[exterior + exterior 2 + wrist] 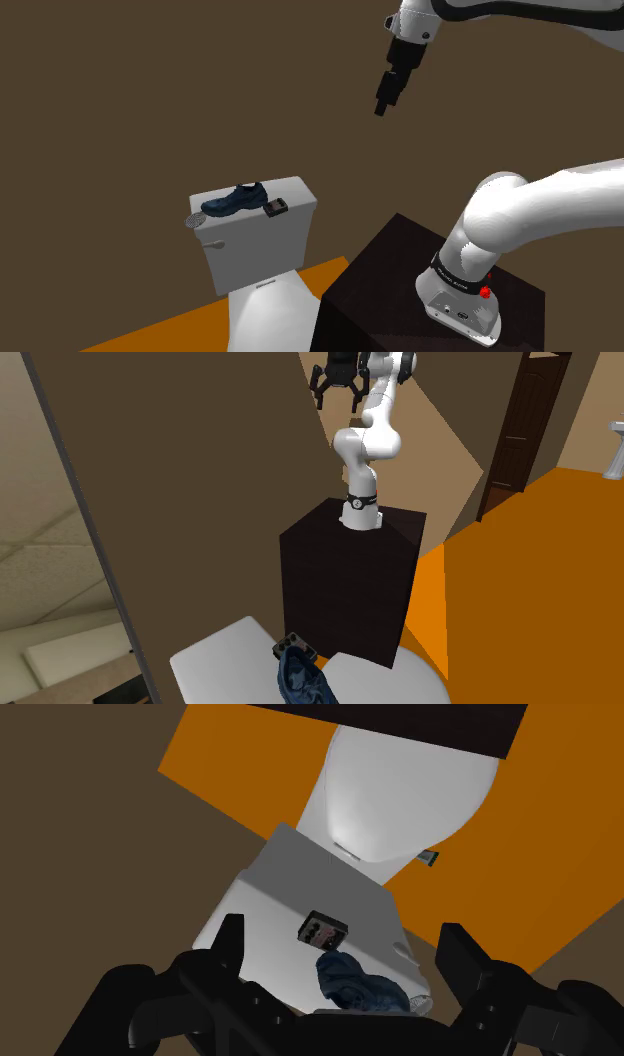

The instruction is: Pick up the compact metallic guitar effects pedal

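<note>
**Shoulder view, left to right.**

1. Small round grey mesh disc [195,217]. It sits at the 9 o'clock end of the tank lid, at its edge.
2. Dark blue lace-up shoe [234,201]. It lies flat along the lid with its toe toward 8 o'clock. It takes up much of the lid, so any approach probably has to come from above.
3. Compact dark box-shaped pedal with a pale metallic face [276,208]; this is the task's thing. It lies flat on the lid at the shoe's 3 o'clock, just beside the heel. Whether they touch cannot be told. Its 3 o'clock side is free.
4. White toilet tank with a flat lid [300,192]. This is the work surface, and the white bowl is at its 6 o'clock.
5. All-black two-finger gripper [381,108]. It hangs high at the pedal's 1 o'clock, well apart from it and pointing down. The fingers are spread with nothing between them. In the wrist view the pedal lies between the two fingers' lines, but the gripper is still well off to the side, not lined up above it for a descent.
6. Dark box stand [400,262]. It is at the tank's 4 o'clock and carries the arm's base.

**Room.** The floor is orange [200,318] and the walls are plain brown [150,100]. The second exterior view adds a dark door [515,432] at 2 o'clock.
</note>
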Controlling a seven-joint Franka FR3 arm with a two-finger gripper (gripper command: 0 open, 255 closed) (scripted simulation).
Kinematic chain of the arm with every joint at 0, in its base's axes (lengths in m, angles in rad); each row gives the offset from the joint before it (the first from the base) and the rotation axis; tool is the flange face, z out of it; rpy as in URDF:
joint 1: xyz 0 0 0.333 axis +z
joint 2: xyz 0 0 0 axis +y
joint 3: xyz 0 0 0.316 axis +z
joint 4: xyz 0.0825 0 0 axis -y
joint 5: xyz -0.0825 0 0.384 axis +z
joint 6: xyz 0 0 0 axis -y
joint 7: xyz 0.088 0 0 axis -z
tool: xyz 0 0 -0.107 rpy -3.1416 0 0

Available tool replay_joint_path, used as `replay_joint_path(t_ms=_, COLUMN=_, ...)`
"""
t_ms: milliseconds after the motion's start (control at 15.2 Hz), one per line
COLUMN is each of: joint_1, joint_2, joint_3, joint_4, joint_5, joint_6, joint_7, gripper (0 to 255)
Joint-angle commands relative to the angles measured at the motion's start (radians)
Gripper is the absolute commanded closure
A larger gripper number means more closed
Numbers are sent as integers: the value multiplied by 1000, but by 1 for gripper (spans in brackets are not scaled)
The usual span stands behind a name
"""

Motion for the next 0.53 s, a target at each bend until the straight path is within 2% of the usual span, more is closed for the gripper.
replay_joint_path(t_ms=0, joint_1=0, joint_2=0, joint_3=0, joint_4=0, joint_5=0, joint_6=0, joint_7=0, gripper=0)
replay_joint_path(t_ms=462, joint_1=46, joint_2=237, joint_3=-102, joint_4=24, joint_5=-59, joint_6=145, joint_7=-258, gripper=0)
